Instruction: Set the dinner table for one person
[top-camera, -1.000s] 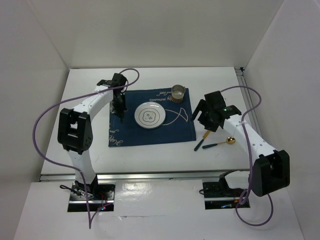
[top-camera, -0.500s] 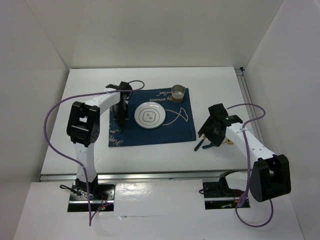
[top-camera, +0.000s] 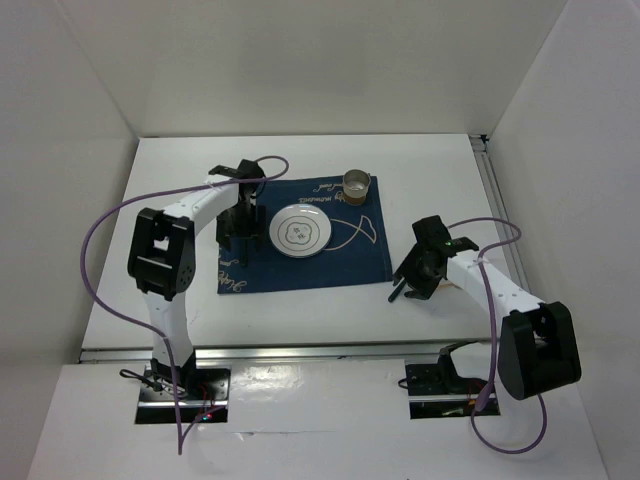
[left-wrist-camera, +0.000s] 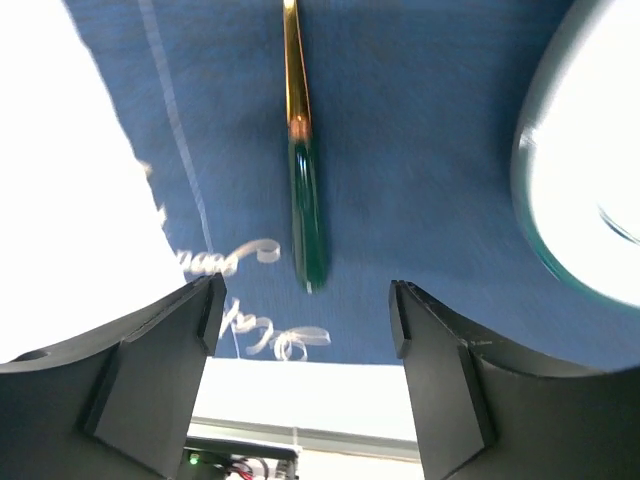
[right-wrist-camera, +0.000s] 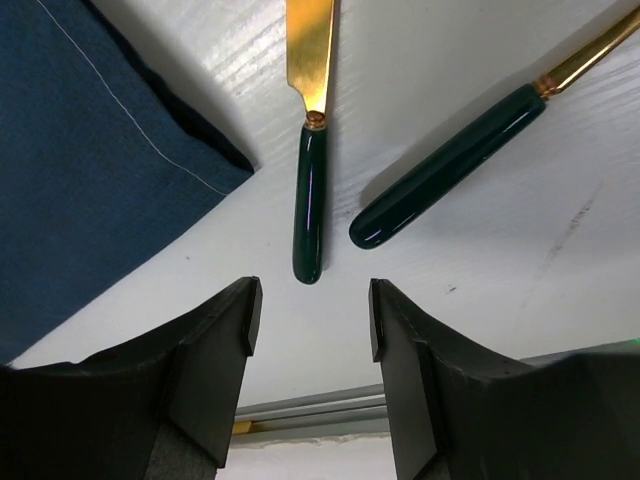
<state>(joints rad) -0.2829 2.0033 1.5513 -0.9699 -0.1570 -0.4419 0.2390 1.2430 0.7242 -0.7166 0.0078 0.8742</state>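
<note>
A dark blue mat (top-camera: 345, 255) lies on the white dinner table (top-camera: 420, 160), with a white plate (top-camera: 300, 230) and a small cup (top-camera: 356, 184) on it. My left gripper (top-camera: 240, 238) hovers open over the mat's left strip. Just ahead of it (left-wrist-camera: 305, 315) a gold utensil with a green handle (left-wrist-camera: 304, 205) lies free on the cloth, its head out of view. My right gripper (top-camera: 413, 278) is low over the bare table to the right of the mat. It (right-wrist-camera: 313, 300) stands open just short of a green-handled knife (right-wrist-camera: 308, 210). A second green handle (right-wrist-camera: 450, 178) lies beside the knife.
The plate's rim (left-wrist-camera: 560, 200) is close on the right of the left gripper. The mat's corner (right-wrist-camera: 110, 150) sits left of the knife. A metal rail (top-camera: 300, 350) runs along the table's near edge, and white walls enclose the table.
My left gripper has opened near the green-handled utensil on the mat. My right arm has dropped forward onto the knife and spoon, its jaws narrowing.
</note>
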